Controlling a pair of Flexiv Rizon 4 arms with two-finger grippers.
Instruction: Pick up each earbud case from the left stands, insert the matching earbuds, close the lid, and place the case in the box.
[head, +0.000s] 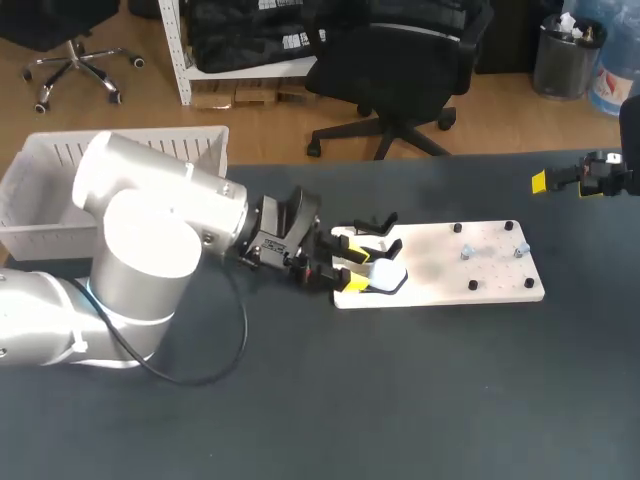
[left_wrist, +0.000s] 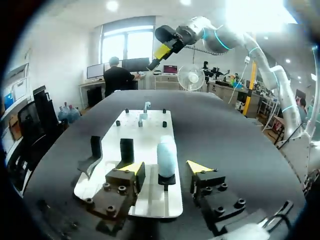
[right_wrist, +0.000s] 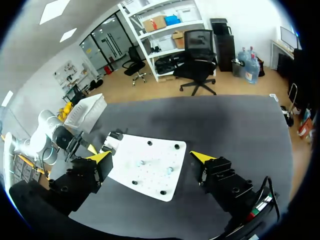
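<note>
We're straddling the earbud case (left_wrist: 166, 150) with the left gripper (left_wrist: 166, 169) half open. It's probably light and slick, so we're aiming to pinch mid-body.

My left arm (head: 150, 250) covers the white box (head: 60, 160) along its side nearest my left tool (left_wrist: 165, 167). Between that tool's fingers, the earbud case (left_wrist: 166, 152) hides its own foot in a dark stand (left_wrist: 167, 180), lid seam unreadable. Ahead of the tool, two pale pieces (left_wrist: 145, 111) on the board (left_wrist: 150, 145) are too small to identify. The head view cuts off my right arm just behind my right tool (head: 565, 183).
</note>
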